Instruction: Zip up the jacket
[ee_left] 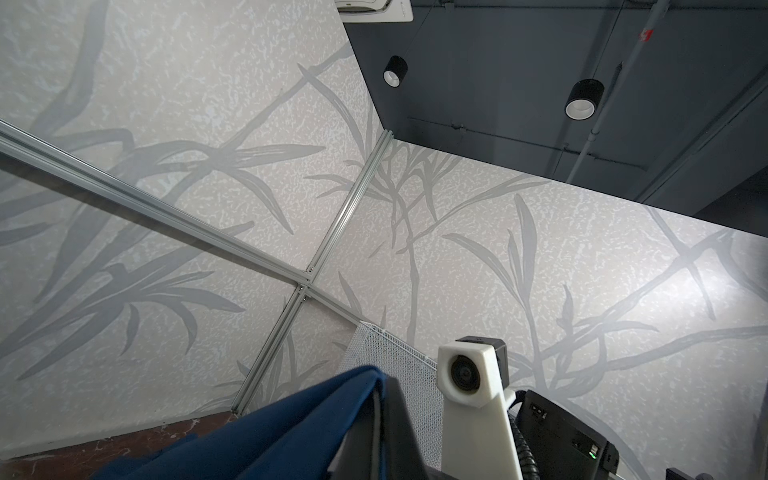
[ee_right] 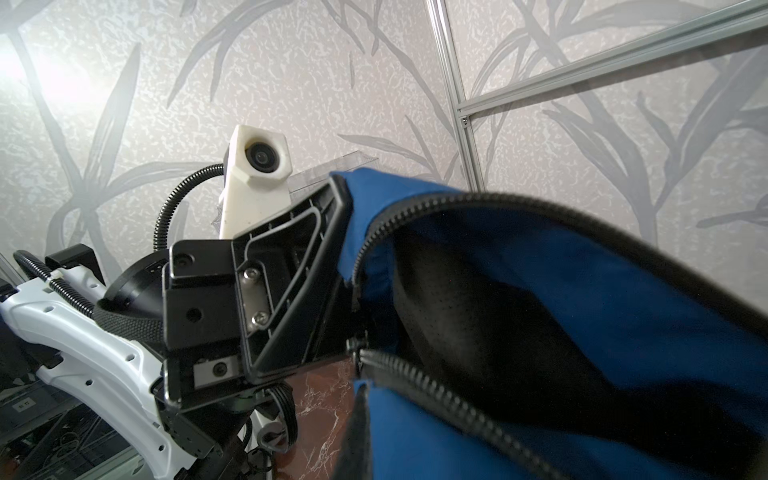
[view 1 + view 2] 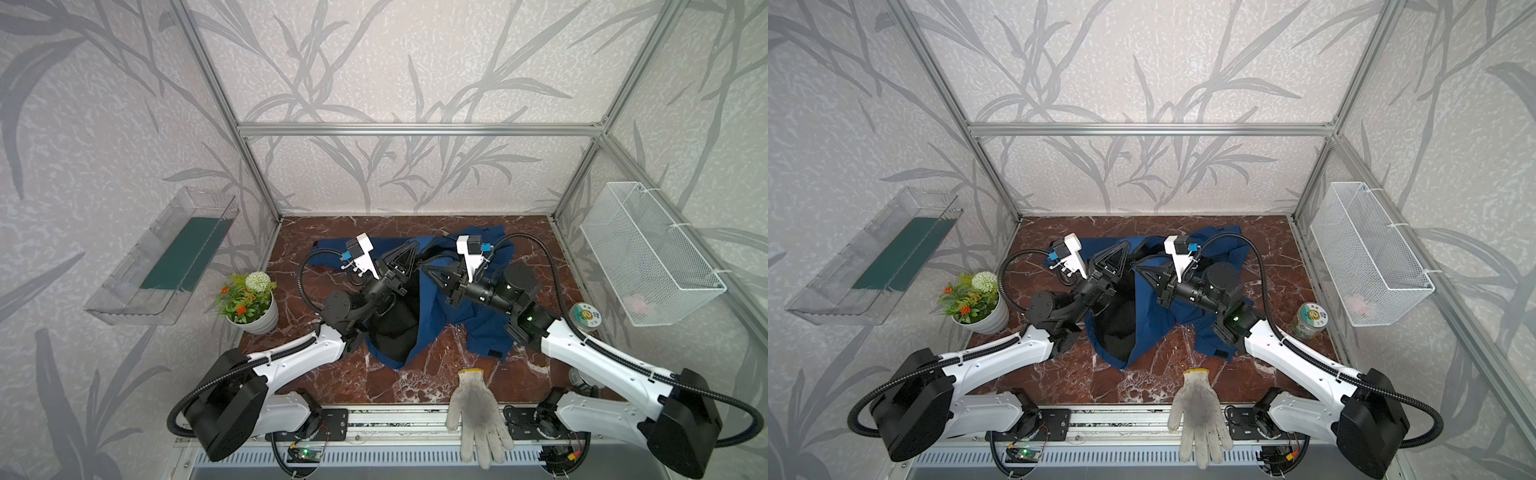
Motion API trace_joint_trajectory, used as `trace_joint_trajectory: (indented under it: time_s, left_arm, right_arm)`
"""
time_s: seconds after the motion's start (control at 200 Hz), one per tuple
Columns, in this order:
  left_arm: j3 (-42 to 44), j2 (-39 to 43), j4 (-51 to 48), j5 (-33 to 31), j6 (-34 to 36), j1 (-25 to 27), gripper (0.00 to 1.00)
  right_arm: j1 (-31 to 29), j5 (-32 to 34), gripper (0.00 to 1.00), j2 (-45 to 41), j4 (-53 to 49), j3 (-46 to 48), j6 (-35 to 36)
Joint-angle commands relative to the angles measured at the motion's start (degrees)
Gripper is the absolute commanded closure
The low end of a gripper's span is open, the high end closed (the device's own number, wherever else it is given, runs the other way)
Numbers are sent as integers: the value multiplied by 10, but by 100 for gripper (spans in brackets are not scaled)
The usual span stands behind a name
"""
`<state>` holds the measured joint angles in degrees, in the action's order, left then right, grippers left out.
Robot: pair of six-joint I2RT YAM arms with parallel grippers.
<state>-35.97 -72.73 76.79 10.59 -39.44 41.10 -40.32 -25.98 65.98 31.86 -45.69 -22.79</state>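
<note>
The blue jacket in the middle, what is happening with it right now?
Two robot arms are working on the navy-blue fabric jacket with black lining on the red-brown marble table. The left end effector is shut on one front edge; the right end effector seems shut on the fabric opposite. The black zipper is open, its two tooth rows apart.

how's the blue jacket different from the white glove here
The jacket is navy, large and bunched, its upper part held up by the left gripper and right gripper; the glove is white, small and lies flat, untouched. The jacket sits mid-table; the glove overhangs the front edge of the table. Both are fabric clothing.
</note>
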Motion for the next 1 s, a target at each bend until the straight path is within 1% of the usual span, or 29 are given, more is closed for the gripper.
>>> trace_joint_trajectory:
  time_s: [0.0, 0.805, 0.995]
  left_arm:
    - [-6, 13, 43, 3, 8, 4, 100]
    - [-2, 14, 44, -4, 14, 8, 100]
    - [0, 13, 44, -3, 14, 8, 100]
  right_arm:
    - [3, -4, 100, -2, 35, -26, -4]
    - [8, -18, 100, 3, 35, -41, -12]
    - [8, -11, 100, -5, 39, -36, -12]
